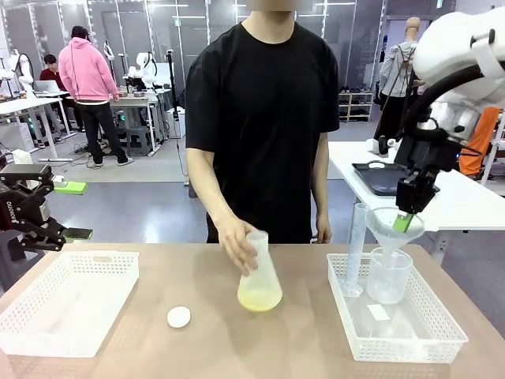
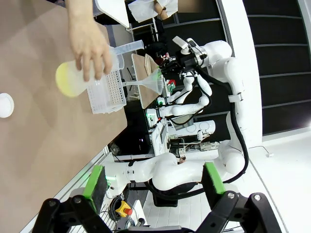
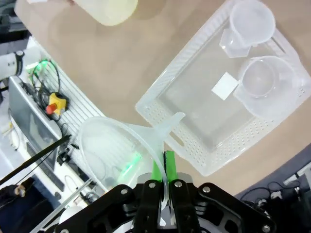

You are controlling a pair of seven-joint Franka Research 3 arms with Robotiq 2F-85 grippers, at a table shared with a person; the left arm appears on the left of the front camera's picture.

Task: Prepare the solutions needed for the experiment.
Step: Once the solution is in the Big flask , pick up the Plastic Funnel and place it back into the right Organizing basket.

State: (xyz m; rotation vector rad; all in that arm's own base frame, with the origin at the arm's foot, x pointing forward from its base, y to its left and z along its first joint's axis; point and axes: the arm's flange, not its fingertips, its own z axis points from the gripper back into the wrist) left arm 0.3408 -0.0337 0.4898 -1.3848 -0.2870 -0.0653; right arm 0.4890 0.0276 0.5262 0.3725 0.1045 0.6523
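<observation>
Pinched funnel point(image 1: 392, 225) rim in right gripper point(image 1: 404, 223); spotted solution point(image 1: 259, 299) in upright conical flask point(image 1: 259, 276), leftward, nearer this arm; had left gripper point(image 1: 75, 211) splayed open.

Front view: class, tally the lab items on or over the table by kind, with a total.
Baskets: 2
Conical flask: 1
Funnel: 1
Measuring cylinder: 1
Beaker: 1
Round white cap: 1
White slip: 1
Total: 8
</observation>
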